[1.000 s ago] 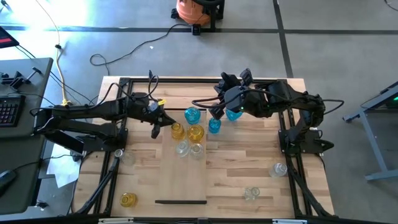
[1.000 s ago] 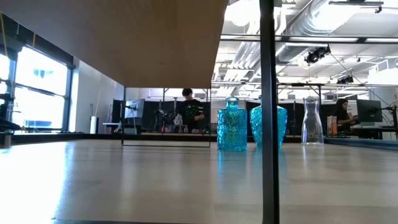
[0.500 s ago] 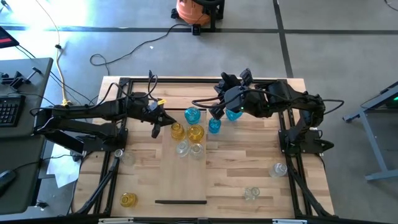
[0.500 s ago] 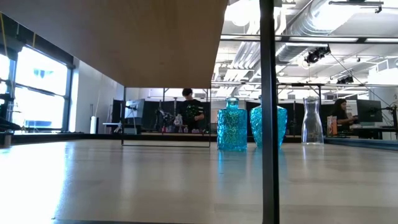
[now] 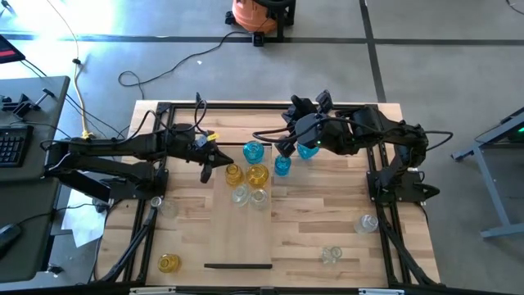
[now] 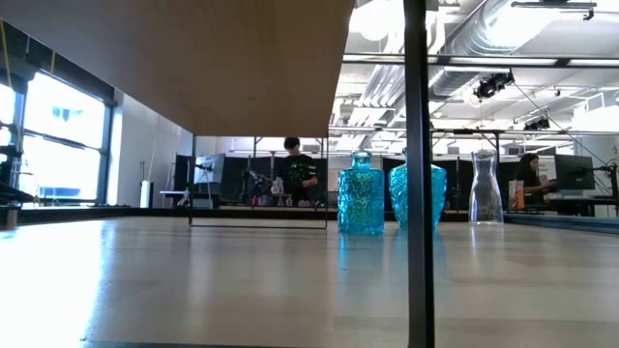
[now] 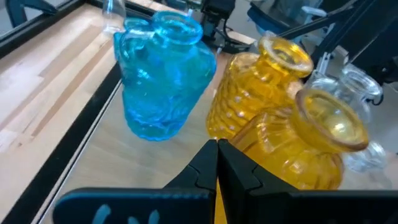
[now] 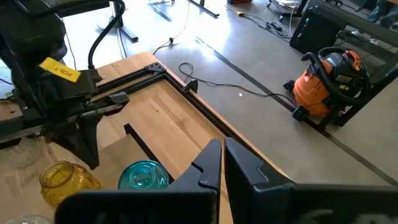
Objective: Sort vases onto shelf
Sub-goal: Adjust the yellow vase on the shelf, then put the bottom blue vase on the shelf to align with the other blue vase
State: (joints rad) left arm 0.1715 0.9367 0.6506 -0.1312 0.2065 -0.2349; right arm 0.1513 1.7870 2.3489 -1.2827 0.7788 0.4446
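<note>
Two closed grippers hang over the far half of the table, neither holding anything: the left gripper (image 5: pixel 205 173), fingers pressed together, sits just beside the yellow vases (image 7: pixel 292 130), and the right gripper (image 5: pixel 282 150), also pinched shut, hovers just above and beside the blue vases (image 5: pixel 282 165). In my judgement the main danger is crowding; the vases on the shelf (image 5: pixel 246 217) stand nearly touching, so a shut fingertip swinging sideways could knock a yellow one into the blue vase (image 7: pixel 163 74) next to it, and round glass bodies would likely roll or tip. Opening either gripper this close to the cluster could also shove a neighbour. Farther from the left gripper, a lone yellow vase (image 5: pixel 169 263) waits near the front edge, and well away from the right gripper two clear vases (image 5: pixel 366 223) sit unsorted. All of it rests on a striped plank tabletop (image 5: pixel 327 209). Beyond lie a grey floor, cables and an orange vacuum (image 5: pixel 255 14); the low view shows people at desks far off.
</note>
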